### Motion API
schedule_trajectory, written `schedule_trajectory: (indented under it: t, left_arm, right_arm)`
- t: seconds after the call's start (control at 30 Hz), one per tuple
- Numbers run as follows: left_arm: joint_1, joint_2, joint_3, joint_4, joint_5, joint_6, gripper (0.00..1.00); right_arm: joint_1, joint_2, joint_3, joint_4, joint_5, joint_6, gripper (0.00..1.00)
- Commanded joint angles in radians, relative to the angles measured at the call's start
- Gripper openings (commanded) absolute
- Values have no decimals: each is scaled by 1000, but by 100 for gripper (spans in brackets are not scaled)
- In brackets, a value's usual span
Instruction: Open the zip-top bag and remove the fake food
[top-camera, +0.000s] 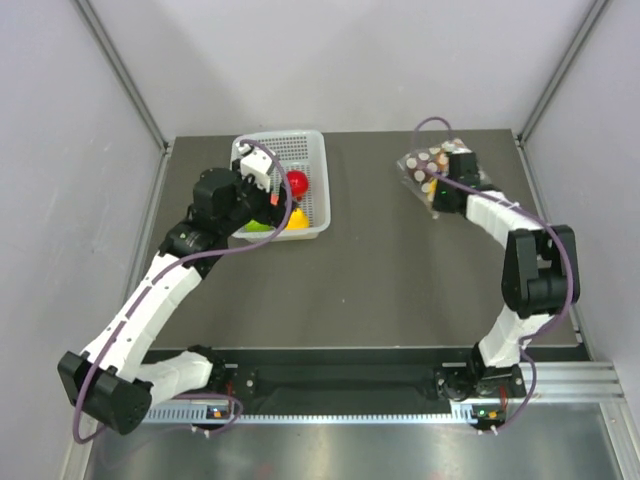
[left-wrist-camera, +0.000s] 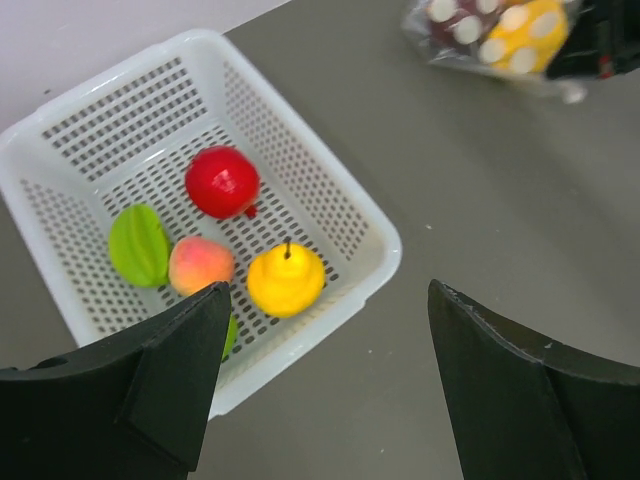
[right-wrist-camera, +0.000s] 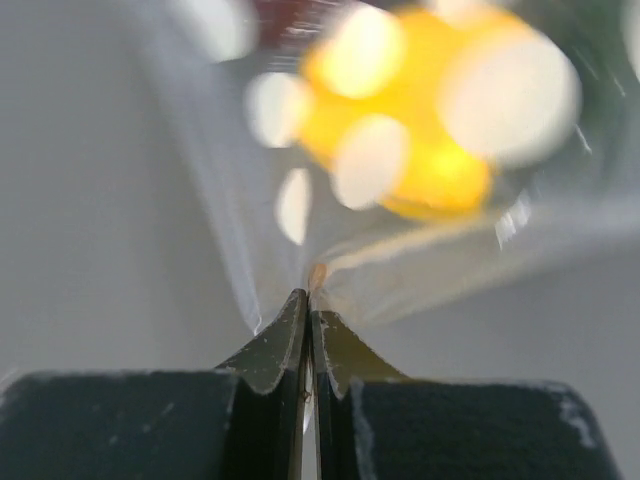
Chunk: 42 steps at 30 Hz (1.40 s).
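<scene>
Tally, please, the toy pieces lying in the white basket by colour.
Red piece: 1
Green pieces: 2, one in full view, one partly hidden
Peach piece: 1
Yellow piece: 1
Total: 5

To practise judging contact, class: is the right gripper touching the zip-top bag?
Touching. The right wrist view shows the right gripper closed, its fingertips pinching the clear edge of the zip-top bag.

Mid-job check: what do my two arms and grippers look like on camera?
The left arm and right arm have white links, black joints and a looping purple cable. The left gripper and right gripper have black, wedge-tipped fingers.
</scene>
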Motion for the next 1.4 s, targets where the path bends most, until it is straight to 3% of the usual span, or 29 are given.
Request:
schedule_trajectory:
  t: [0.0, 0.23, 0.63, 0.67, 0.77, 0.8, 0.9, 1.2, 1.3, 1.37]
  left_arm:
    - [-68, -46, 3, 35, -4, 44, 84]
    - [-193, -71, -9, 30, -51, 36, 84]
    - [-472, -89, -191, 124, -228, -76, 82]
    - [-496, -81, -210, 142, -235, -88, 82]
    - [-523, -39, -257, 231, -219, -122, 81]
    - [-524, -31, -266, 250, -213, -123, 81]
    - [-529, 4, -291, 303, -195, -108, 81]
    - [-593, 123, -449, 542, -237, 57, 75]
    - [-598, 187, -463, 563, -302, -20, 78]
    - [-593, 269, -391, 502, -334, -92, 80]
  right_arm:
    - [182, -112, -50, -15, -32, 44, 0]
    - [466, -182, -74, -25, -101, 111, 0]
    - [672, -351, -260, -23, -173, 186, 1]
    - [670, -370, -271, -28, -163, 188, 4]
    - [670, -446, -288, -79, -91, 177, 37]
    - [670, -489, -288, -99, -71, 164, 54]
    - [670, -584, -284, -182, 18, 153, 72]
    - [669, -851, -327, -308, 141, 211, 86]
    - [663, -893, -322, -336, 170, 217, 88]
    - [661, -903, -310, -357, 190, 216, 89]
